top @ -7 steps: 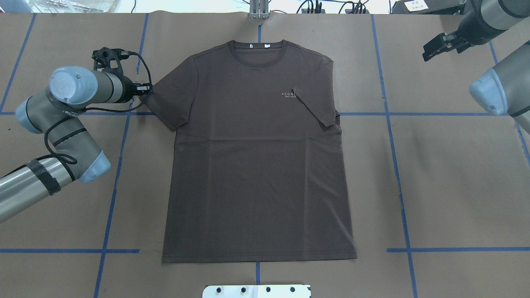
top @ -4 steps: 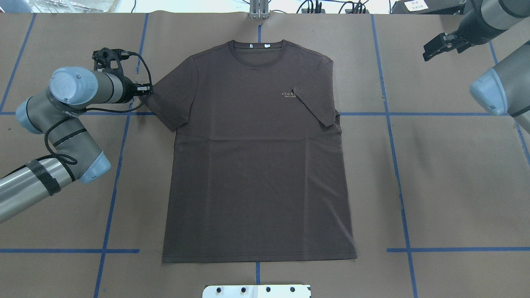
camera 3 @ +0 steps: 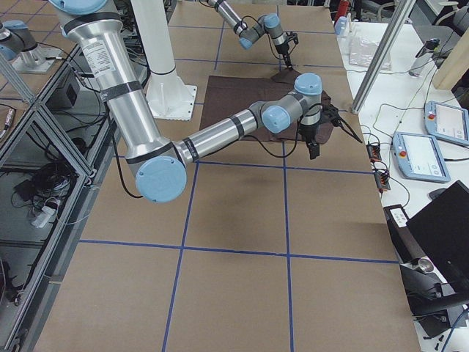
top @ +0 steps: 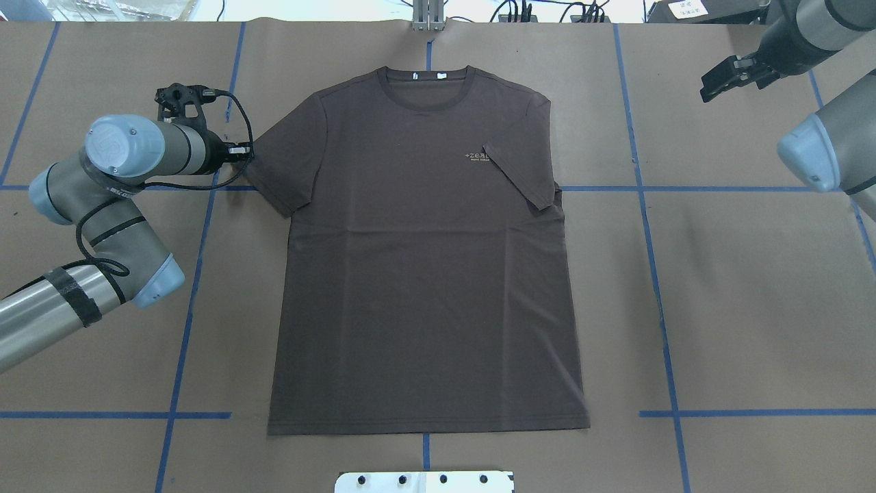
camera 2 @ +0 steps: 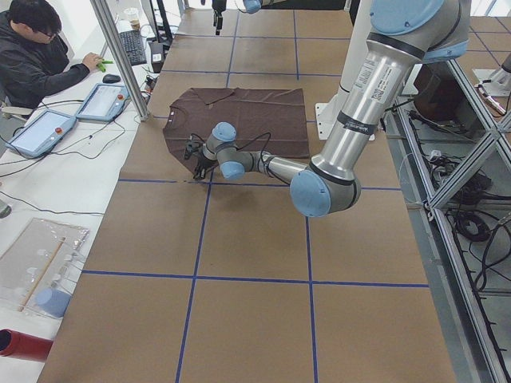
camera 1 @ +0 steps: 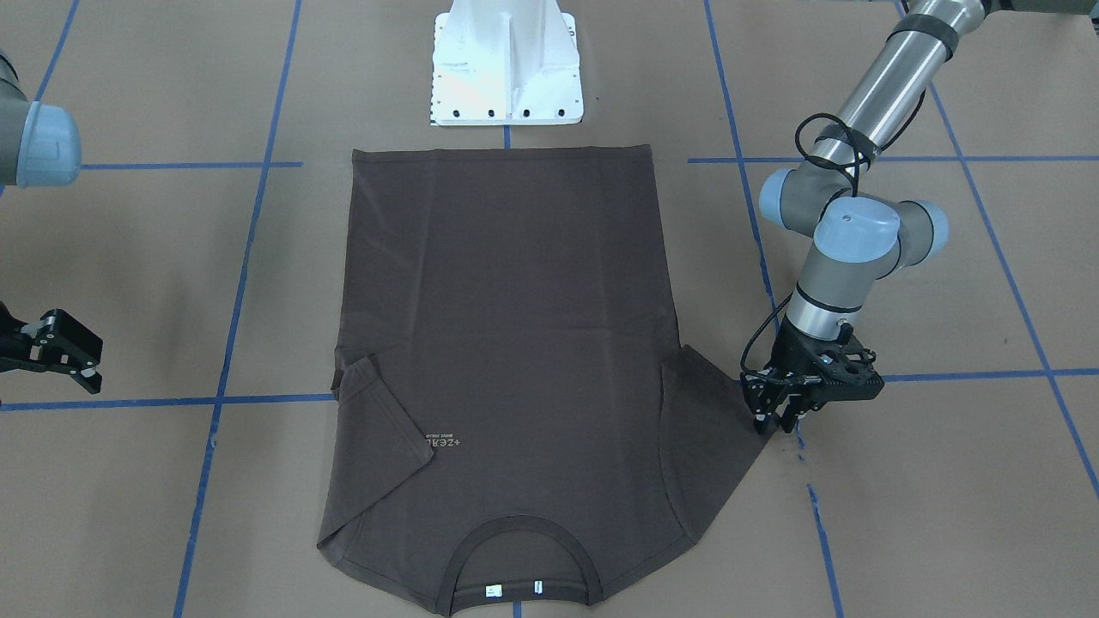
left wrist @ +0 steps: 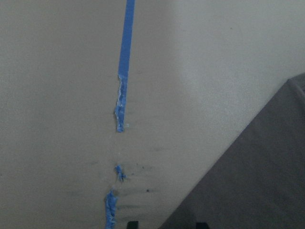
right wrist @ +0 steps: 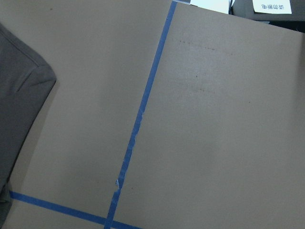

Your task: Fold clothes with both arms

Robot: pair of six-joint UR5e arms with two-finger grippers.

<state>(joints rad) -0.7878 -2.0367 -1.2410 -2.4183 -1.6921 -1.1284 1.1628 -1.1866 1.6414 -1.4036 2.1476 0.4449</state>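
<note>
Brown-paper table (top: 753, 308): left gripper (camera 1: 775, 425) has barely nudged at T-shirt (top: 424, 274) sleeve tip, jaws parted, nothing pinched yet; right gripper (camera 1: 93, 367), jaws spread, has stayed still, well off.

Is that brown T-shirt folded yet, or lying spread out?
Mostly spread: the T-shirt lies flat, body unfolded. Only one sleeve is turned in over the chest; the other sticks out.

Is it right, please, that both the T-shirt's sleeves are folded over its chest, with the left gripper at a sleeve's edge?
Only one sleeve is folded over the T-shirt; the overhead view shows the other sleeve spread flat beside the left gripper.
</note>
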